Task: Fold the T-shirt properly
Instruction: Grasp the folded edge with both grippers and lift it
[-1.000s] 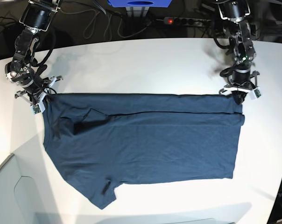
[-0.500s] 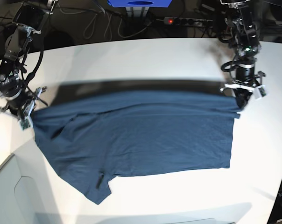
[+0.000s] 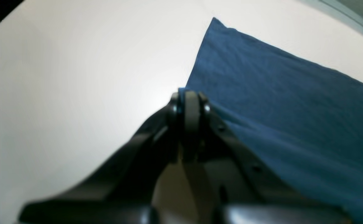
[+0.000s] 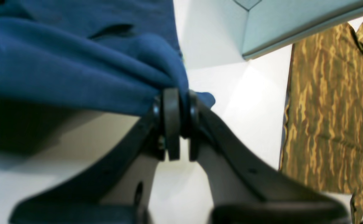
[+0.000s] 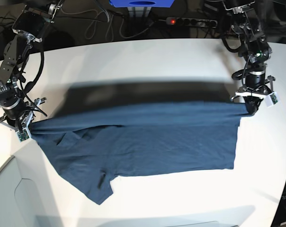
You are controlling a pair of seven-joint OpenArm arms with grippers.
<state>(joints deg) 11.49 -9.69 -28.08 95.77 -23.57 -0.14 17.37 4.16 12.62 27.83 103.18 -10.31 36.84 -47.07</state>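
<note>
T-shirt (image 5: 147, 142) lies spread across the table (image 5: 147, 61) centre, far edge lifted. Your left end effector (image 3: 189, 102) and right end effector (image 4: 176, 102) each pinch a far corner. First fold underway; remaining folds outstanding.

You're in a robotics lab here, not anybody's laundry room.

You've got a big white round-edged table (image 5: 147, 56) with two black robot arms mounted at its far corners, one at the left (image 5: 13, 71) and one at the right (image 5: 249, 42). Behind it there's a tangle of loose cables (image 5: 98, 21), a power strip (image 5: 190, 21) with its red switch lit, and some blue piece of gear (image 5: 142, 3) at the top edge. A pale grey bin (image 5: 8, 196) sits at the near left corner, and the right wrist camera catches a camo-print cloth (image 4: 327, 109) off the table edge.
</note>
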